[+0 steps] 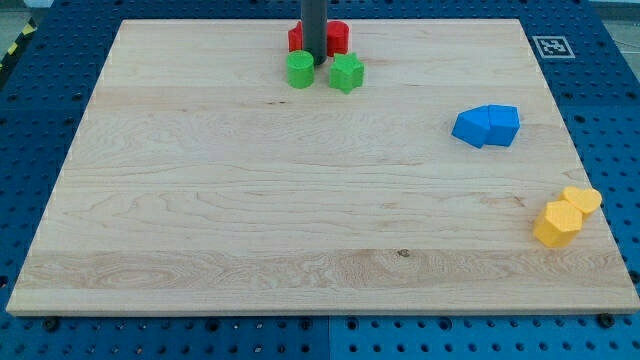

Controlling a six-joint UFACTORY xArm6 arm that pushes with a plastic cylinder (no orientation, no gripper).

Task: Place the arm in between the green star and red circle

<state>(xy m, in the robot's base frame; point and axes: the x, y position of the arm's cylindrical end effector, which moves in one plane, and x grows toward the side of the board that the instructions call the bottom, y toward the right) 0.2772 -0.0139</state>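
Standing at the view's top, my tip (318,62) rests between the green cylinder (300,70) and green star (347,72), just below two red blocks (337,37) it partly hides. No jaws exist on this rod.

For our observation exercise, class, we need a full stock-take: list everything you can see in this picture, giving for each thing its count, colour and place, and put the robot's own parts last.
Wooden board: 1, pale wood, fills most of the view.
Red blocks: 2, red, top centre, partly hidden behind the rod; shapes unclear.
Green circle: 1, green, top centre, left of the tip.
Green star: 1, green, top centre, right of the tip.
Blue blocks: 2, blue, touching, view's right.
Yellow blocks: 2, yellow, touching, lower right.
Marker tag: 1, black and white, board's top right corner.
Pegboard base: 1, blue, around the board.
My tip: 1, dark rod, between the green blocks, in front of the red ones.
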